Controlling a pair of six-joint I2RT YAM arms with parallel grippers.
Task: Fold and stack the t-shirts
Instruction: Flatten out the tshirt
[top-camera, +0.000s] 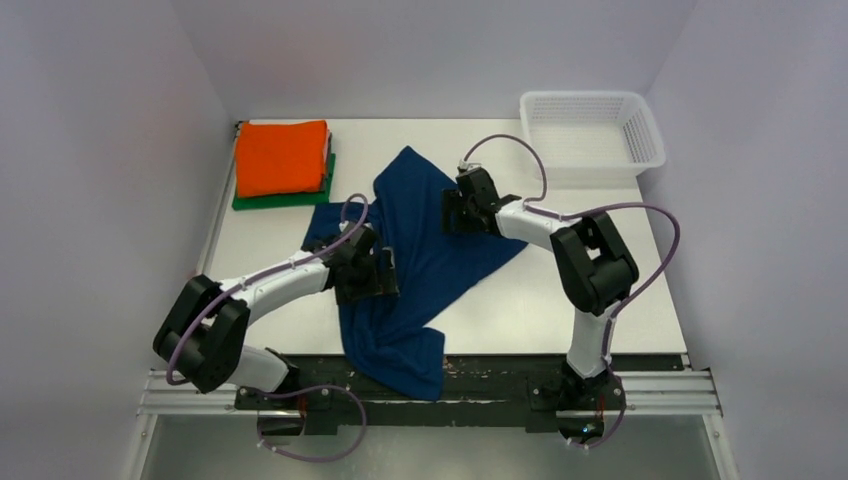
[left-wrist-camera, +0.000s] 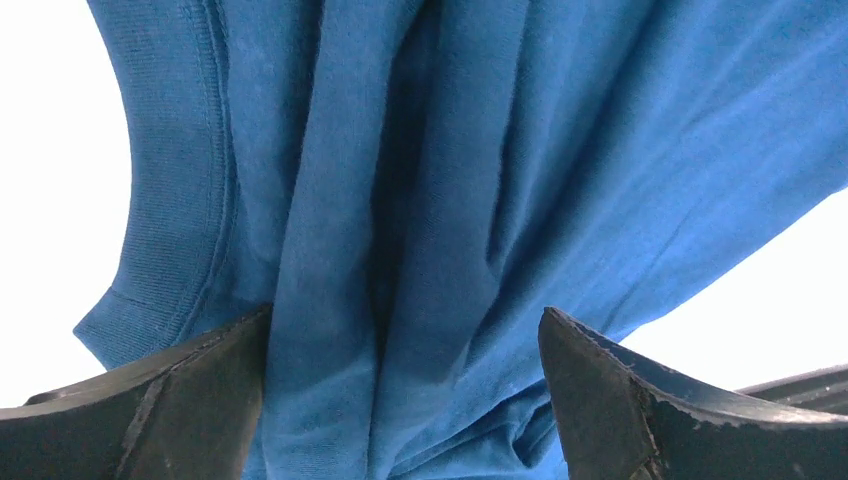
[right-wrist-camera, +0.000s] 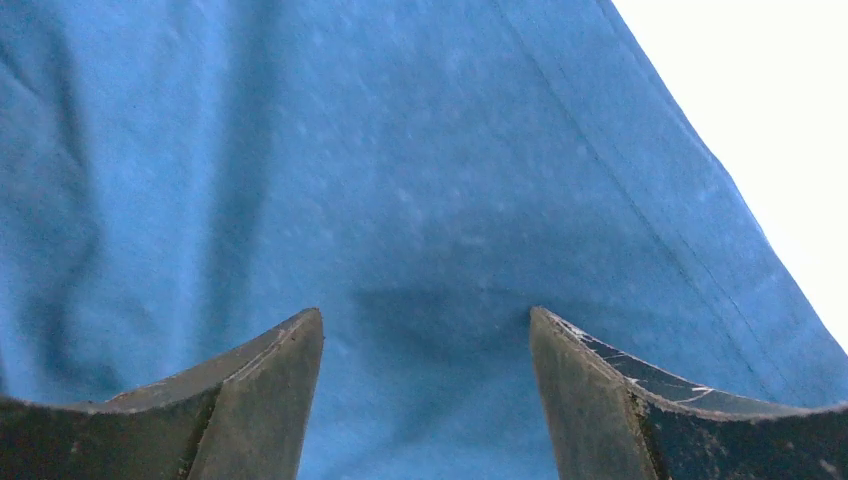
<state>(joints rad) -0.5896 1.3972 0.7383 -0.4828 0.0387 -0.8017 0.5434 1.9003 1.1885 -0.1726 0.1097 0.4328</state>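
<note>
The navy blue t-shirt (top-camera: 430, 250) lies crumpled in the middle of the table, its lower end hanging over the near edge. Its print is hidden. My left gripper (top-camera: 366, 274) is open and low over the shirt's left part; in the left wrist view (left-wrist-camera: 405, 312) folds of blue cloth (left-wrist-camera: 400, 180) lie between the spread fingers, and a stitched hem to the left of them. My right gripper (top-camera: 466, 210) is open over the shirt's right part; in the right wrist view (right-wrist-camera: 426, 312) smooth cloth (right-wrist-camera: 400, 150) with a hem lies under it. The folded orange shirt (top-camera: 281, 156) sits on the green one (top-camera: 275, 200) at the back left.
A white plastic mesh basket (top-camera: 592, 130) stands at the back right corner. White walls close in the table on the left, back and right. The black rail (top-camera: 500, 368) runs along the near edge.
</note>
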